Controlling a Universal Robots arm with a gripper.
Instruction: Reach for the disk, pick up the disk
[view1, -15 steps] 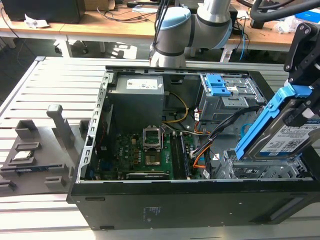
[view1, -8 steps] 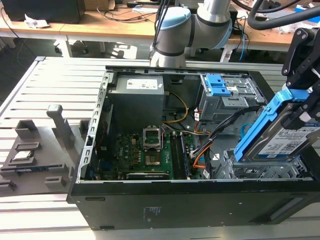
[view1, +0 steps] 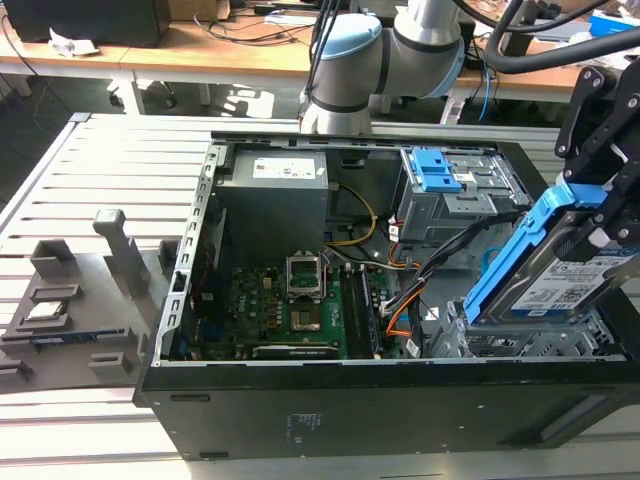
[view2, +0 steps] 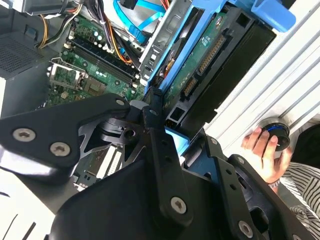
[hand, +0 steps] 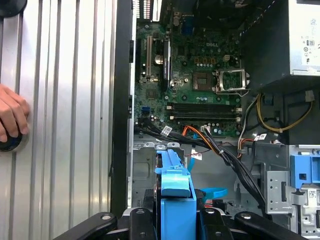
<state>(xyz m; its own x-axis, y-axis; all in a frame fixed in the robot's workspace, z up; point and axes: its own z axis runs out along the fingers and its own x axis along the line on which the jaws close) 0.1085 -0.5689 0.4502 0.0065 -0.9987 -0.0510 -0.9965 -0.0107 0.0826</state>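
The gripper (view1: 590, 215) has its fingers closed on the disk (view1: 560, 275), gripping its blue rail. The disk is tilted above the drive cage (view1: 520, 345) at the corner of the open case (view1: 330, 400), apparently lifted partly out of the cage. Beyond the case wall, a hand (hand: 11, 117) rests on the slatted table (hand: 65, 125).

Exterior view overlooks case (view1: 190, 400); both wrist views close, sharing motherboard (hand: 200, 95).
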